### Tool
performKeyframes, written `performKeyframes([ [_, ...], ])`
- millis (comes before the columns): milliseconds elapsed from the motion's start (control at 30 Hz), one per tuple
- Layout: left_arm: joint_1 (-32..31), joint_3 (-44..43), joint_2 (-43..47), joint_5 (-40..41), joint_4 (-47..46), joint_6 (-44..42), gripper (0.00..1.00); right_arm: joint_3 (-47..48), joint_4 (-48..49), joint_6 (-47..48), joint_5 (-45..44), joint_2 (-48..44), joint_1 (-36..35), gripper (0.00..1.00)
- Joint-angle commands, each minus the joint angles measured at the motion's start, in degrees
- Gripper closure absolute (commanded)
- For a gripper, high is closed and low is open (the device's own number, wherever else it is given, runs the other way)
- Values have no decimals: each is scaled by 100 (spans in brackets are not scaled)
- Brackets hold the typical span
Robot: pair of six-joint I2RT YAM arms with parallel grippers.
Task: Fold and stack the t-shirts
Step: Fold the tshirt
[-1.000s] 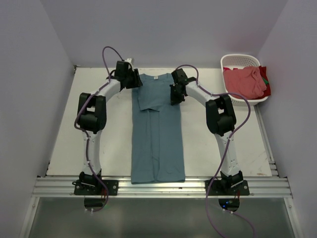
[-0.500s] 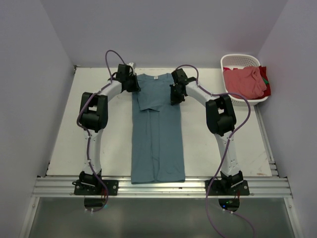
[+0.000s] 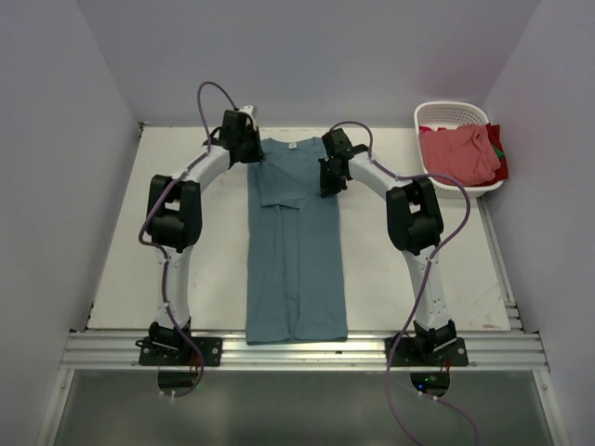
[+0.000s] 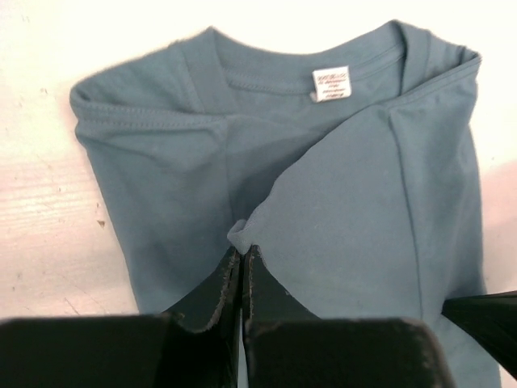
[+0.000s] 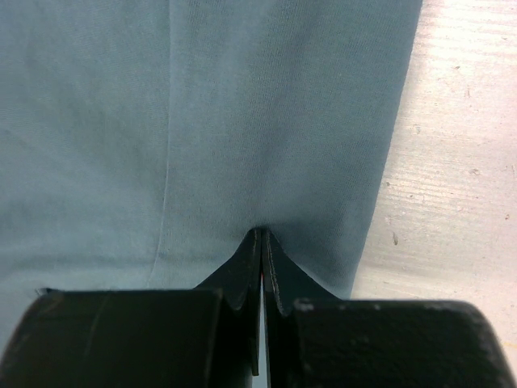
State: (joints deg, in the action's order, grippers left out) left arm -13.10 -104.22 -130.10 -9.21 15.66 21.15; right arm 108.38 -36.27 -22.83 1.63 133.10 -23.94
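Toward 11 o'clock on the table (image 3: 121, 251), the left gripper (image 4: 242, 249) has its jaws pressed together on the tip of a folded-in sleeve flap of the teal t-shirt (image 3: 296, 269). The garment lies flat at table centre as a long, narrow strip. Its neck end points to 12 o'clock and its hem to 6 o'clock by the arm bases, and its sides are apparently folded inward. A small white neck label (image 4: 332, 83) shows inside the neckline. The cloth is a plain, dusty blue-green knit with a few shallow creases. Judge it light, soft and limp: it will sag and drag rather than hold shape. Take hold at doubled edges or corners, one pinch per side at matching height. Near the strip's 3 o'clock edge below the shoulders, the right gripper (image 5: 261, 234) is closed, with a small pucker of teal cloth nipped at its tips. At 2 o'clock, the pink t-shirt (image 3: 457, 153) lies crumpled in the white basket (image 3: 451, 110), not yet folded.
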Motion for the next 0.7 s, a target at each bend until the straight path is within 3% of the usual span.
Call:
performKeyframes([
  [0,-43,-388,486,288,16,-234,100,-194,-636,200,-189,146,48,100],
  [100,-43,-537,442,367,112,-260,100,-194,-636,200,-180,164,39,100],
  [167,-43,-625,398,481,235,-269,87,-185,-644,200,-180,155,39,100],
  [233,-43,-660,328,666,410,-243,43,-203,-653,209,-180,146,48,100],
  [267,-43,-626,319,736,446,-216,2,-203,-653,209,-189,155,39,100],
  [467,-52,59,722,1123,158,-102,0,-238,-653,209,-189,146,39,100],
  [667,-52,342,1049,632,-300,-172,0,-265,-627,191,-180,111,39,100],
])
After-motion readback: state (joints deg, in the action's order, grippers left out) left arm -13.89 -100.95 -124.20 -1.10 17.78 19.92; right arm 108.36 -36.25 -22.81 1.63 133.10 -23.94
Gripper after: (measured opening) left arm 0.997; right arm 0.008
